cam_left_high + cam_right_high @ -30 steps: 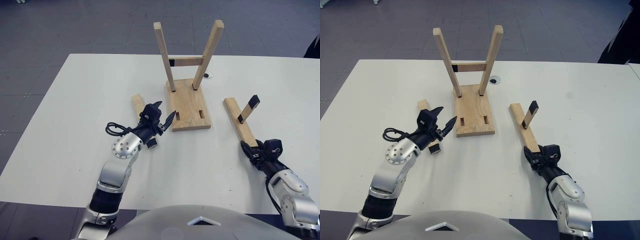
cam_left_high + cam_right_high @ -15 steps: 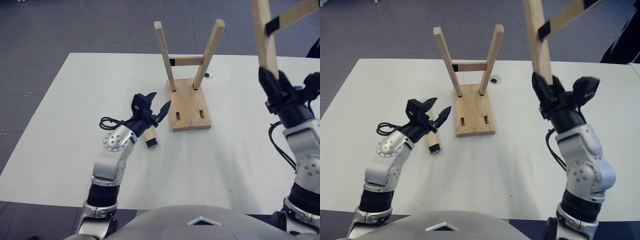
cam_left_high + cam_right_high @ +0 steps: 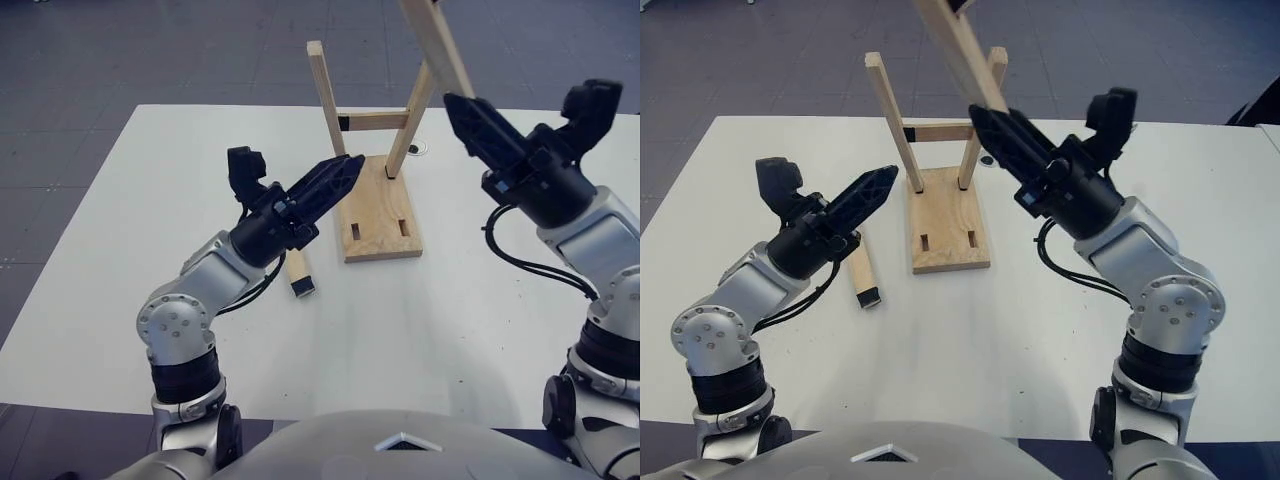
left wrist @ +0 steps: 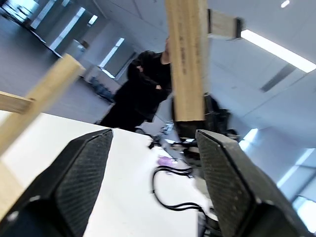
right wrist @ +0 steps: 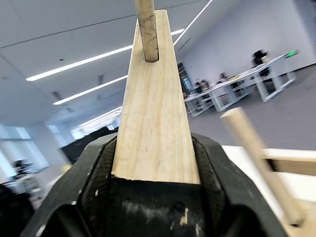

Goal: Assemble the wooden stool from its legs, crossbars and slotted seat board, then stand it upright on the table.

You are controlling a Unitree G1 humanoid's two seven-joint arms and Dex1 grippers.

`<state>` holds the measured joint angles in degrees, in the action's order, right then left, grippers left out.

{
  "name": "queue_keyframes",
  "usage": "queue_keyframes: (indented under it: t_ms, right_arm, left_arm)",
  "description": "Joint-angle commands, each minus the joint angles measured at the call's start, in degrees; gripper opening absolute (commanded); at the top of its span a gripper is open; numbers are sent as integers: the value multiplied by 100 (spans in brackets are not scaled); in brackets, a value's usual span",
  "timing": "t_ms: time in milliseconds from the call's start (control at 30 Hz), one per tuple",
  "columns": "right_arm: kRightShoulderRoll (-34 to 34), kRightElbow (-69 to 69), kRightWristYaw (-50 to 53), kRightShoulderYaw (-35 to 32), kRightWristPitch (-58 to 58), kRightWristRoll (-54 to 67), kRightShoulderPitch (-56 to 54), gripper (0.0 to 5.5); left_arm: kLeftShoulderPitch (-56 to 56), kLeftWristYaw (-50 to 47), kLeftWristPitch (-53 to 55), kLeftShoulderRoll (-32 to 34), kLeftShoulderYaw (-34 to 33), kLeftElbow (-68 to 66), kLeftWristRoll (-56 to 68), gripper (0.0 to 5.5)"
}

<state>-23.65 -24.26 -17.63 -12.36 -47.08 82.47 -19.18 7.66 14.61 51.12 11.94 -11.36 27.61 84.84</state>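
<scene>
The left gripper [image 3: 338, 178] hovers above the surface [image 3: 120, 250], fingers spread apart and holding nothing. Beneath it a loose leg [image 3: 297, 272] lies flat, just beside the seat board [image 3: 380, 228]. The board rests on the surface with two legs [image 3: 328, 105] standing in its slots, joined by a crossbar [image 3: 376, 122]. The right gripper [image 3: 990, 120] is clamped on another leg [image 3: 958, 45], held high over the board, a second crossbar [image 5: 147, 29] fitted into it.

Your white surface [image 3: 150, 200], pale grained wooden seat board [image 3: 378, 215], black-banded wooden crossbar [image 3: 378, 121], loose black-ended wooden leg [image 3: 296, 270], pale straight-grained wooden leg [image 5: 155, 98], matte black fingers [image 5: 98, 168]
</scene>
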Motion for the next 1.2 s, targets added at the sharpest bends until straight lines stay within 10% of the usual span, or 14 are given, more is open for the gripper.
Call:
queue_keyframes:
  t_ms: [33, 900, 1200]
  right_arm:
    - [-85, 377, -540, 206, -470, 667, -77, 206]
    - [160, 746, -724, 777, -773, 1117, -341, 206]
    - [138, 677, -772, 846, -819, 1018, -236, 206]
  left_arm:
    - [-34, -463, 3, 262, -9, -177, 993, 362]
    - [-263, -400, -275, 877, 804, -27, 2009, 362]
    - [-60, -506, -713, 707, 826, -74, 2110, 471]
